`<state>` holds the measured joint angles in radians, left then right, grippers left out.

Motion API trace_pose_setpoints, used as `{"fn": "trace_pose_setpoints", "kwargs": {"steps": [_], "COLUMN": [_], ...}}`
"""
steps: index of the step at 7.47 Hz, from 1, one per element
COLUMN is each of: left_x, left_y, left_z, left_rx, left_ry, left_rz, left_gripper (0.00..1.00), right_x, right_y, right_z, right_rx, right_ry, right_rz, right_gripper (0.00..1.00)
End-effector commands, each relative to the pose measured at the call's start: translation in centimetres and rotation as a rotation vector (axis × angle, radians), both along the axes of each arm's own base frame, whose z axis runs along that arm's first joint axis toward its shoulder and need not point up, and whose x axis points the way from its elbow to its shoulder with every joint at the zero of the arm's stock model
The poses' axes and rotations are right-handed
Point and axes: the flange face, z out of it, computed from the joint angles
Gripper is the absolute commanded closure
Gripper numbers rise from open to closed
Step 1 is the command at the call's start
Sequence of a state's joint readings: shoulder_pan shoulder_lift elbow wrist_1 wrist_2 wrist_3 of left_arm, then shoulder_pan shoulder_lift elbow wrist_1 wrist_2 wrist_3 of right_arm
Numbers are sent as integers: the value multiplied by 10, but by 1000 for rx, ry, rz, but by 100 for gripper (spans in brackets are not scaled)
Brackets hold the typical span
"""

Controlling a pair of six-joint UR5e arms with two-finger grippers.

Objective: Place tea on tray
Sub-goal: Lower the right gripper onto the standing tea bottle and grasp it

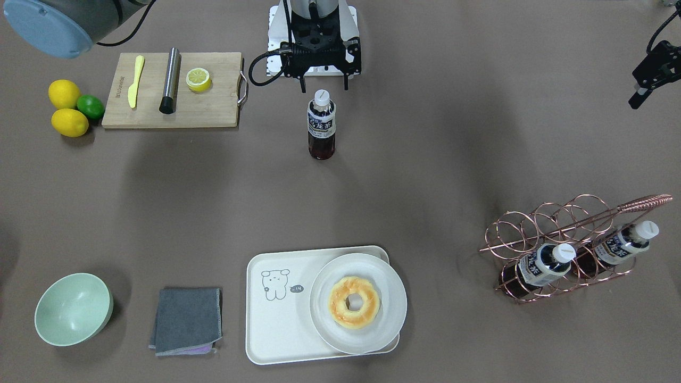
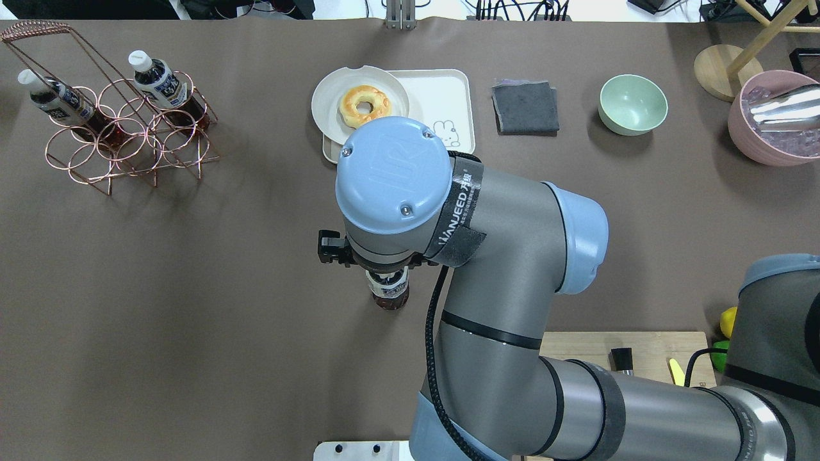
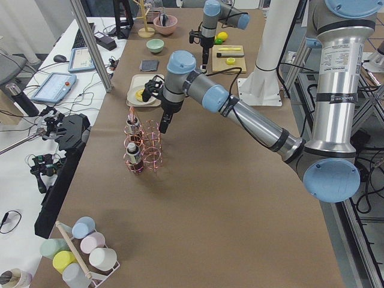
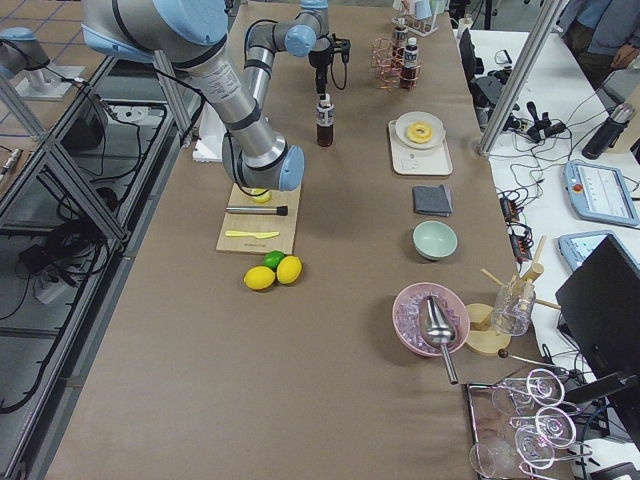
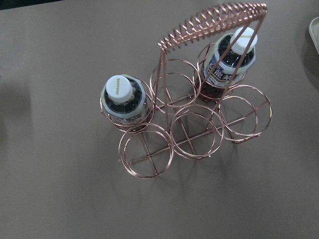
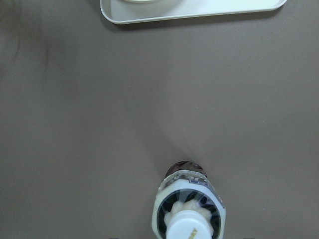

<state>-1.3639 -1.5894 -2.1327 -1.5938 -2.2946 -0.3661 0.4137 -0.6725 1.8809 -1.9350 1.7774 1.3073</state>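
One tea bottle [image 1: 321,130] stands upright alone on the brown table, far from the tray. My right gripper [image 1: 324,85] is open just above its white cap, fingers spread to either side and touching nothing. The right wrist view shows the bottle [image 6: 189,219] from above with the tray's edge [image 6: 199,12] beyond it. The cream tray [image 1: 276,319] with the bear drawing lies at the table's far side from me. My left gripper [image 1: 638,98] hangs over the copper rack [image 1: 638,203]; it is open.
A round white plate [image 1: 393,298] with a donut [image 1: 354,301] covers half the tray. The rack holds two more tea bottles [image 5: 124,97]. A cutting board [image 1: 213,111], lemons [image 1: 69,121], a green bowl [image 1: 73,308] and a grey cloth [image 1: 186,319] lie around.
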Motion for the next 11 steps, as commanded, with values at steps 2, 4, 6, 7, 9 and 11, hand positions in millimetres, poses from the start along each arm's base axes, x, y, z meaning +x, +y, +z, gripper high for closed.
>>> {"fn": "trace_pose_setpoints", "kwargs": {"steps": [2,4,6,7,9,11], "left_x": [0,0,0,0,-4,-47], "left_y": [1,0,-3,-2,4,58], "left_z": [-2,-2,3,2,3,57], "left_rx": [-2,-4,6,6,0,-62], "left_ry": [9,9,9,10,12,5], "left_rz": [-3,-2,-4,-4,-11,-65], "left_gripper": [4,4,4,4,4,4], "right_x": [-6,-7,-6,4,47,91], "right_y": [-9,-8,-8,-16,-67,-157], "right_z": [23,18,15,0,-5,9], "right_rx": [51,45,57,66,81,106], "right_ry": [54,41,37,15,-2,50], "right_rz": [-44,-40,-51,-37,-35,-24], "right_gripper": [35,50,100,100,100,100]}}
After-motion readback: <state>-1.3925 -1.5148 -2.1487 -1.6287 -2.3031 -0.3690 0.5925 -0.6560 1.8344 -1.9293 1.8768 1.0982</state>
